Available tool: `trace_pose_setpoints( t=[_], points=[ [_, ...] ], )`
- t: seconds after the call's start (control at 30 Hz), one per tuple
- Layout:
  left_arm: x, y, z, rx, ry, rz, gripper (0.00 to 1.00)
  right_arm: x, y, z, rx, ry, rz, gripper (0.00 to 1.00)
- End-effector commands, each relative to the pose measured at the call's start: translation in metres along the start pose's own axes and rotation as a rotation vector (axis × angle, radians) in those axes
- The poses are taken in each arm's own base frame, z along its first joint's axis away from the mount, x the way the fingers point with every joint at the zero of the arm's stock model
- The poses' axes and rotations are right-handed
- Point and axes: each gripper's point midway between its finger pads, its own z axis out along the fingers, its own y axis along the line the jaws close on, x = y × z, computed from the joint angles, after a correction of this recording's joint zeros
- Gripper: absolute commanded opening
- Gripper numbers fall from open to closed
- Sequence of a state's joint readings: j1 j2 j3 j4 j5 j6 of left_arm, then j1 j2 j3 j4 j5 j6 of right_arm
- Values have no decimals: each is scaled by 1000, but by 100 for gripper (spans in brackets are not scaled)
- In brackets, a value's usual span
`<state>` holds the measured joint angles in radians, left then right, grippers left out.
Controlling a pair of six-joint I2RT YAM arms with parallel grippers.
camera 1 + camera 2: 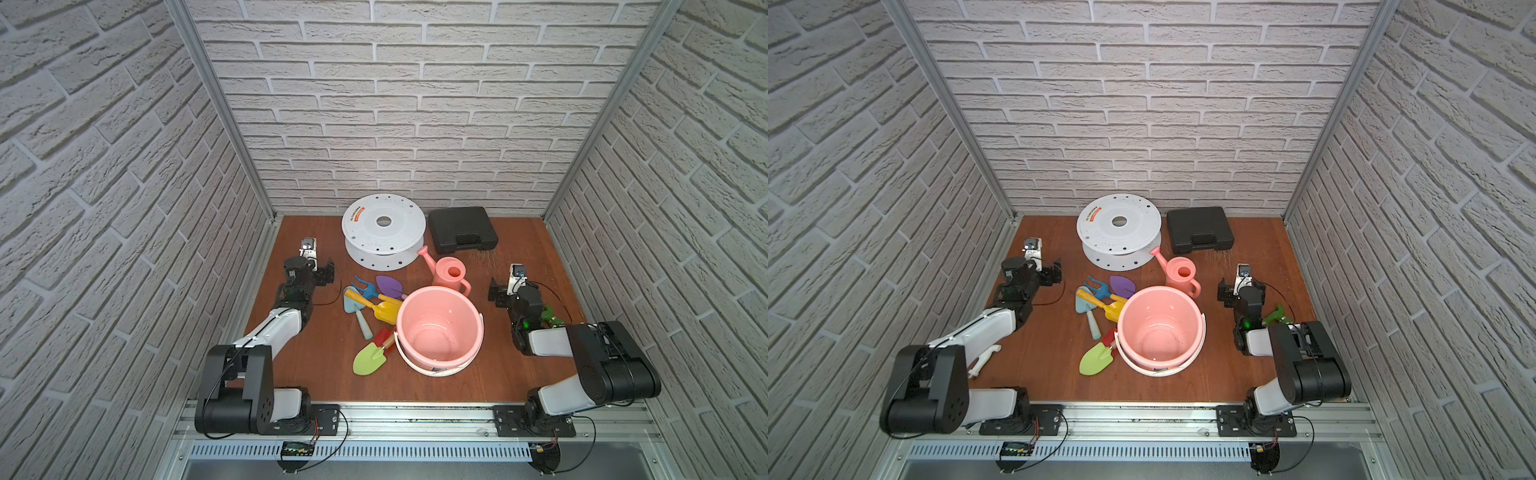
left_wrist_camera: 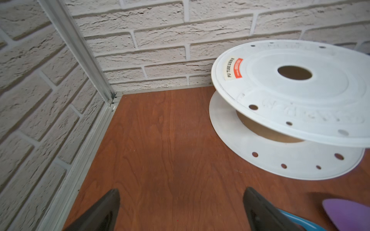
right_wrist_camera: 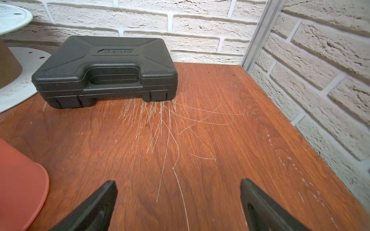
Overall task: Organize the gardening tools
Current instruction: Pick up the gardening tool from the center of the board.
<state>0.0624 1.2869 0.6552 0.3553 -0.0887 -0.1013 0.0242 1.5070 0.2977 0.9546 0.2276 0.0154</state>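
Ok, status: both arms hover over the worktop (image 1: 316, 374), nothing gripped. The left end effector (image 2: 181, 200) is spread wide, fingers (image 2: 108, 208) well apart w/ bare wood between them. It sits near the white spool (image 1: 384, 232), on the left-wall side. The right end effector (image 3: 178, 192) is also spread wide & empty, facing the black tool case (image 3: 104, 66) at the back, over scratched wood.

Tools lie loose in one cluster on the worktop, btw the big pink bucket (image 1: 419, 309) & the left arm.
- Back of cluster: purple trowel (image 1: 389, 285) and blue claw fork (image 1: 365, 287) side by side. Both show just beside the left end effector in its wrist view.
- The yellow scoop (image 1: 384, 311) has its handle across the pale-blue trowel (image 1: 353, 306), scoop end next to the bucket.
- The green spade (image 1: 369, 358) is nearest the front rail, blade flat, handle pointing at the bucket. A red piece (image 1: 381, 336) lies beside the handle, can't tell what.

The pink watering can (image 1: 451, 272) stands upright behind the bucket, spout toward the spool; contact w/ the bucket unclear. Bucket is upright, mouth up. A green fitting (image 1: 549, 316) peeks out behind the right arm.
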Motion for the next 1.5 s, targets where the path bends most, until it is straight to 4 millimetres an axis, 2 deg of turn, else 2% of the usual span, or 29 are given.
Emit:
trace_pose_setpoints(
  t=[0.0, 0.1, 0.17, 0.23, 0.3, 0.37, 0.4, 0.57, 0.73, 0.93, 1.13, 1.27, 1.47],
  points=[
    [-26, 22, -21, -103, 69, -105, 98, -23, -2, -1, 20, -75, 25, 99],
    [-49, 39, -40, -143, 76, -220, 98, -41, -9, -4, 64, -17, 21, 99],
    [-47, 58, -55, -225, 100, -354, 98, -76, -16, -16, 90, -14, 121, 99],
    [-44, 70, -67, -247, 110, -453, 98, -100, -22, -31, 105, 9, 215, 99],
    [-48, 64, -73, -199, 91, -495, 98, -118, -27, -46, 116, 18, 353, 99],
    [-53, 42, -75, -66, 71, -549, 98, -113, -43, -68, 213, 84, 559, 99],
    [-55, 33, -77, -19, 72, -570, 98, -118, -40, -75, 189, 86, 587, 99],
    [-51, -3, -99, 46, 135, -546, 98, -143, 11, -99, -166, 67, 584, 99],
    [-34, -44, -128, 84, 141, -454, 98, -130, 23, -124, -233, 150, 584, 99],
    [-3, -82, -140, 153, 151, -415, 98, -112, 44, -138, -280, 275, 458, 99],
    [13, -109, -143, 206, 206, -319, 98, -90, 81, -130, -394, 376, 317, 100],
    [14, -117, -144, 223, 233, -293, 98, -72, 100, -116, -438, 460, 285, 88],
    [16, -125, -144, 250, 242, -276, 98, -52, 116, -93, -459, 526, 244, 83]
  ],
)
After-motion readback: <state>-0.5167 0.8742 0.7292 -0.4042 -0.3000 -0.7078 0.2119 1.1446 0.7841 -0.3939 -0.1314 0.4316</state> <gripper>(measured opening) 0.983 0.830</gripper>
